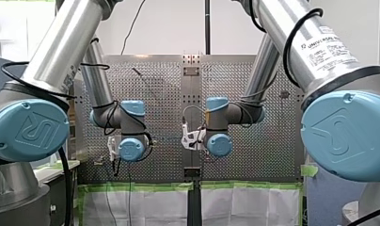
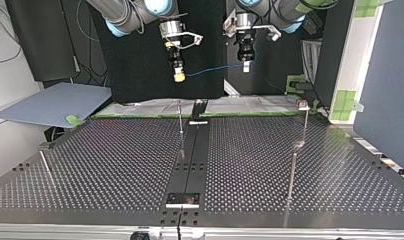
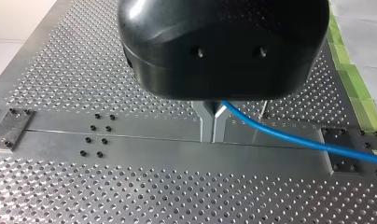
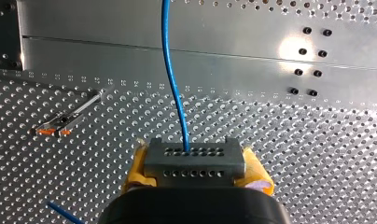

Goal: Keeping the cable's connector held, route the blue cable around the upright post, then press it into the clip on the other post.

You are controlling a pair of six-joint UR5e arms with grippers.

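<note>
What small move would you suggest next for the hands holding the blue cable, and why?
Probably lower my left hand toward the upright post: the blue cable spans between it and my right hand, which grips the connector, both high above the table, so nothing is routed yet.

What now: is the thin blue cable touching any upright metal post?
No, the thin blue cable hangs aloft between my left tool and right tool.

The blue cable (image 2: 210, 73) spans nearly level, 9 to 3 o'clock, clear of the upright post (image 2: 180, 119). A grey multi-hole connector (image 4: 193, 161) caps its 9 o'clock end.
</note>
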